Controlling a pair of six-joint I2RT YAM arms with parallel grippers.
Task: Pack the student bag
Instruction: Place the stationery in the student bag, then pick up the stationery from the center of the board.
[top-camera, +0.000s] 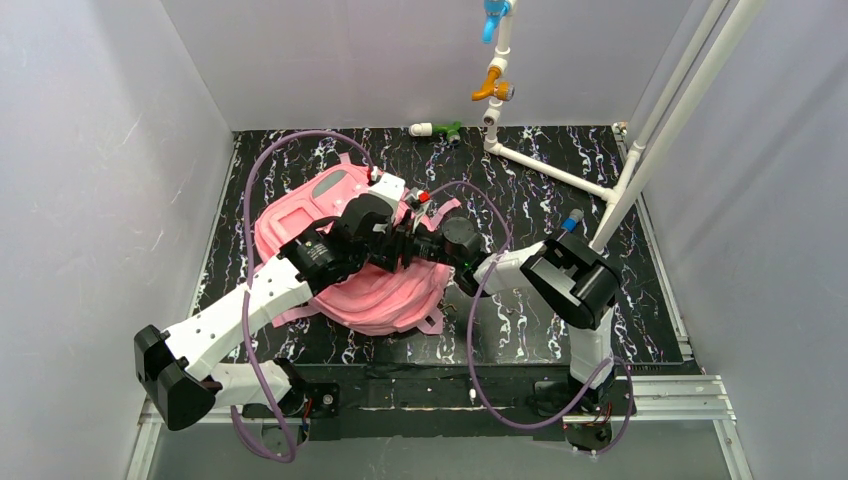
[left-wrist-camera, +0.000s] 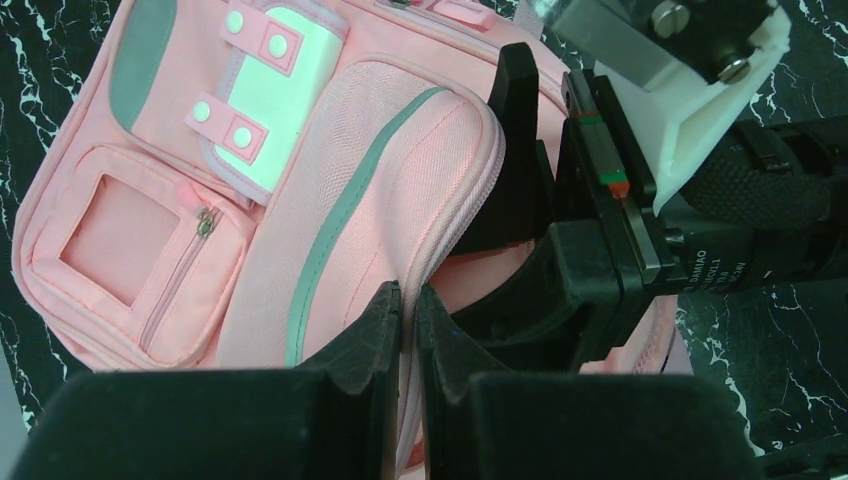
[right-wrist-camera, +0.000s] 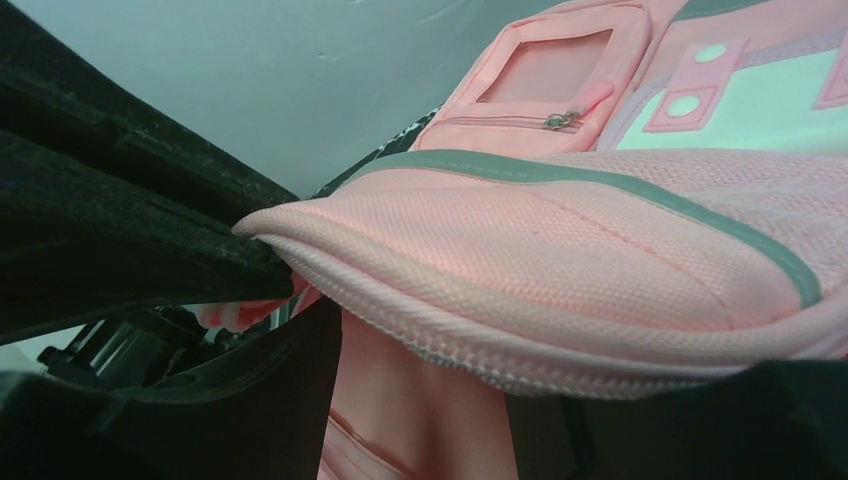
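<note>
Pink student bag (left-wrist-camera: 300, 200), its pocket edge pinched by the left end effector (left-wrist-camera: 408, 297)

1. The student bag (top-camera: 370, 290) lies on the table (top-camera: 540, 330), left of the middle and nearer the left edge than the right.
2. Both arms reach in from the near edge and meet over the bag's right side. The left gripper (left-wrist-camera: 408, 305) is on the left, and the right gripper (right-wrist-camera: 420, 430) sits just beside it.
3. A pipe frame (top-camera: 555, 171) stands in the far right corner, with one pipe running along the table towards the far edge.
4. A small fitting (top-camera: 437, 129) lies at the far edge, behind the bag.
</note>
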